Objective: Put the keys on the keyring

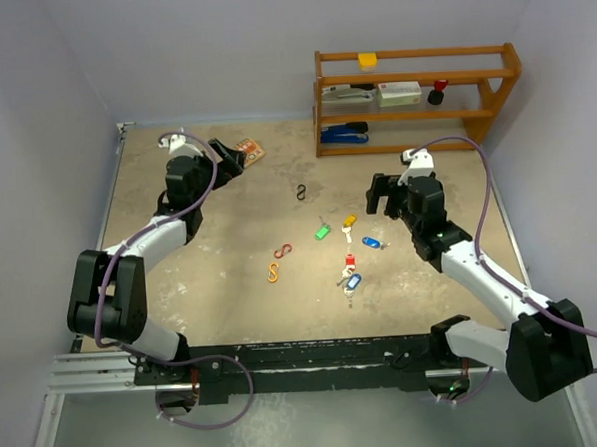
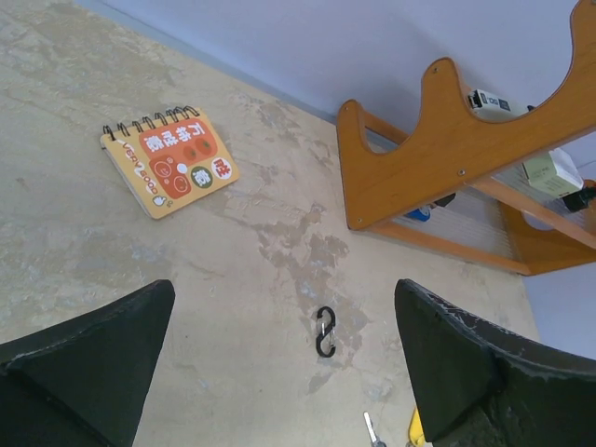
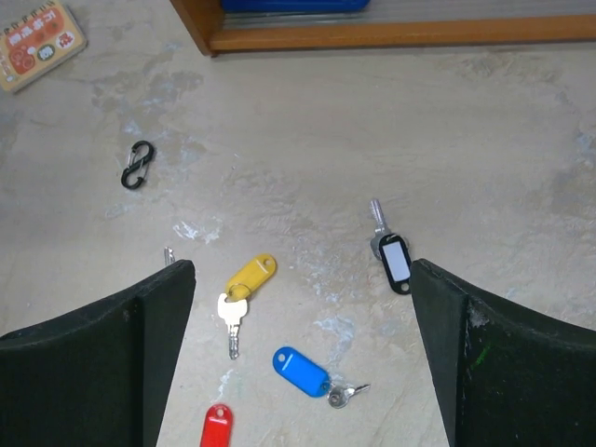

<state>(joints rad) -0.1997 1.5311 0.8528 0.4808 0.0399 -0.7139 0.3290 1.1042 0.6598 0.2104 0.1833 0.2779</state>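
Fingers on the left arm [image 2: 84, 372] and fingers on the right [image 3: 93, 363] gape wide, holding nothing. In front of the rack [image 1: 420, 53] the keys [image 1: 350, 261] lie loose on the tabletop [image 1: 219, 228]. Its shelves hold a yellow block [image 1: 368, 60], a box [image 1: 400, 93] and a blue stapler [image 1: 344, 133].

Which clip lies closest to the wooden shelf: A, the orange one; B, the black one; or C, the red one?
B: the black clip lies well up the table toward the shelf, while the red clip and orange clip sit nearer the arms.
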